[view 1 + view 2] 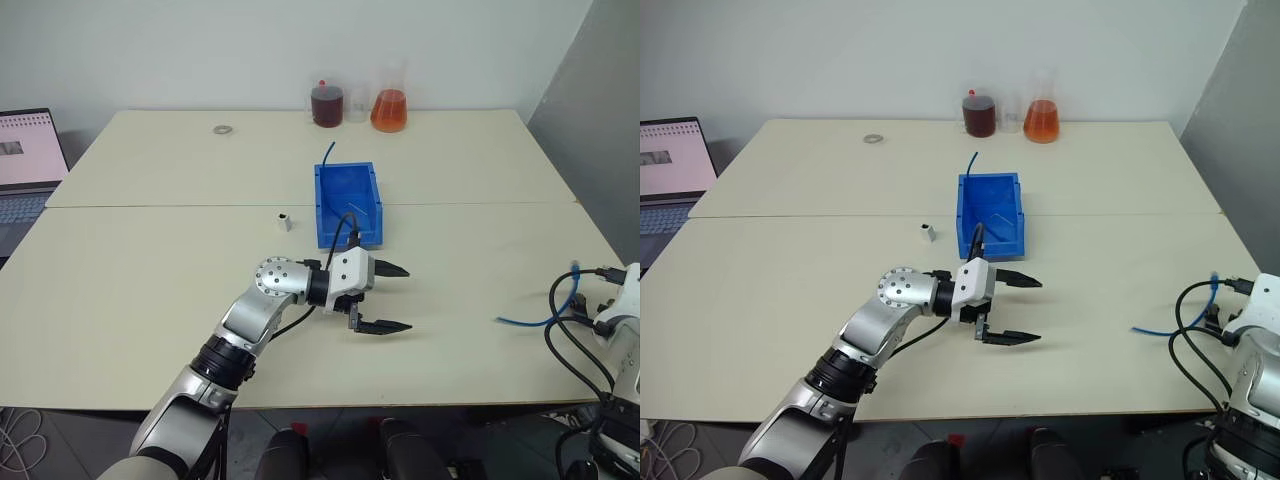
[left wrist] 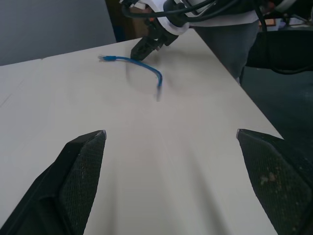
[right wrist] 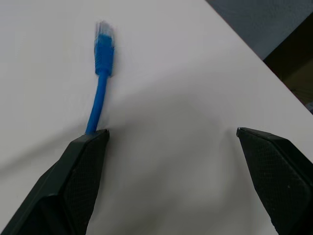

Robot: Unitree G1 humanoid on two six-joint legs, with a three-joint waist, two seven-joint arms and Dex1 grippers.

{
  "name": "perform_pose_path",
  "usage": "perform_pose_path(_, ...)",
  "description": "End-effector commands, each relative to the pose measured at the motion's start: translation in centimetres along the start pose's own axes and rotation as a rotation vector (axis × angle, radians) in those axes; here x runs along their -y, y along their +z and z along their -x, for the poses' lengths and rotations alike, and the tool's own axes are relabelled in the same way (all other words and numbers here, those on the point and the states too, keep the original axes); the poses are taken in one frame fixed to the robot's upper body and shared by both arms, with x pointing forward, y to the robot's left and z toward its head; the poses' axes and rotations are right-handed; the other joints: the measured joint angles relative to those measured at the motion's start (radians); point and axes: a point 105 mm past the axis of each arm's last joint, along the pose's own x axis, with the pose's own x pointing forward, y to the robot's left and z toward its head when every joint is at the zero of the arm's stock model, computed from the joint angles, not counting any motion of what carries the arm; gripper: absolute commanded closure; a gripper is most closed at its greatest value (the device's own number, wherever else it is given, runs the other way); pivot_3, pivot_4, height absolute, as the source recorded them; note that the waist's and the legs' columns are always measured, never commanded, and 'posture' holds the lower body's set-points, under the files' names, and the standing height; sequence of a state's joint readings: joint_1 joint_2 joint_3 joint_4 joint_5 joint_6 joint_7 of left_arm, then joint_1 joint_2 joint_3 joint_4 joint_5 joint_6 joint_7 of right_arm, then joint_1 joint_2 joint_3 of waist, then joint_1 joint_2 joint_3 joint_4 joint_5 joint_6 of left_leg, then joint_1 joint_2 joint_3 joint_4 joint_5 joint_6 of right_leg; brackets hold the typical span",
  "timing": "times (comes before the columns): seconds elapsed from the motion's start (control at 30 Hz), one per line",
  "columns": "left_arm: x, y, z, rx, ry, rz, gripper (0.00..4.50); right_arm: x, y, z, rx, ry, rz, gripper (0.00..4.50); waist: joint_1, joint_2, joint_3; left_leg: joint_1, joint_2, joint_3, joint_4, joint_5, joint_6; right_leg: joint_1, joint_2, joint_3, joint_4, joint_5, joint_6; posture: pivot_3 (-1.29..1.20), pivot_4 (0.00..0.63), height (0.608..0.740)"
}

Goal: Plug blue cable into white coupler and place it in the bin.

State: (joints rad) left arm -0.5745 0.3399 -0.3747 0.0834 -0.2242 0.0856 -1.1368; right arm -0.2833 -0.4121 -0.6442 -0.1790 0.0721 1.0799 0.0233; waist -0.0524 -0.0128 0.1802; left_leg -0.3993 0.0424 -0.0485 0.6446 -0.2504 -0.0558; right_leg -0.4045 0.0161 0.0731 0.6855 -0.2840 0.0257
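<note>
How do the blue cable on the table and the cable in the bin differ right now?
The blue cable lies loose and curved on the bare table at the right, near the right gripper; the other cable pokes up over the far wall of the bin. The first shows its plug end in the right wrist view; the other's end cannot be made out. Both are thin and blue.

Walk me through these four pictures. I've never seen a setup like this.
A two-armed robot stands at a pale table. The two wide pictures come from cameras on its head; the two close ones look out from its wrists, past black fingers. The left gripper hangs open over the table. The right gripper is open beside a blue cable lying near the table's right edge. Neither holds anything. A blue bin has a second cable poking out; a small white coupler sits left of it. Flasks of liquid stand behind.
</note>
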Motion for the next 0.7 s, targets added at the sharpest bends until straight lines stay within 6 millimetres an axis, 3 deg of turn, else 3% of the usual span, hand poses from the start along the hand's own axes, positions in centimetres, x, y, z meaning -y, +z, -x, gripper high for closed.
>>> perform_pose_path(0.03,-0.1,0.8,0.7,0.015,0.039,-0.028,0.00,0.9,2.5,0.6,0.105,-0.062,-0.019,0.06,0.001,0.000,0.000,0.000,0.000,0.000,0.000,0.000,0.000,0.000,0.000,0.000,0.000,0.000,0.000,0.00,0.150,0.740)
perform_pose_path(0.17,0.0,0.5,1.3,0.003,0.052,-0.020,0.00,0.4,3.2,1.0,0.135,-0.050,-0.033,0.06,0.002,0.000,0.000,0.000,0.000,0.000,0.000,0.000,0.000,0.000,0.000,0.000,0.000,0.000,0.000,0.00,0.150,0.740)
perform_pose_path(0.43,-0.1,1.0,1.3,0.008,0.062,-0.024,0.00,-2.7,1.1,0.0,0.027,0.049,-0.087,0.06,0.001,0.000,0.000,0.000,0.000,0.000,0.000,0.000,0.000,0.000,0.000,0.000,0.001,0.000,0.000,0.00,0.150,0.740)
perform_pose_path(0.7,0.3,0.8,1.5,-0.008,0.046,-0.014,0.00,-2.9,-0.6,-0.4,-0.049,0.063,-0.132,0.06,0.002,0.000,0.000,0.000,0.000,0.000,0.000,0.000,0.000,0.000,0.000,0.000,0.001,0.000,0.000,0.00,0.150,0.740)
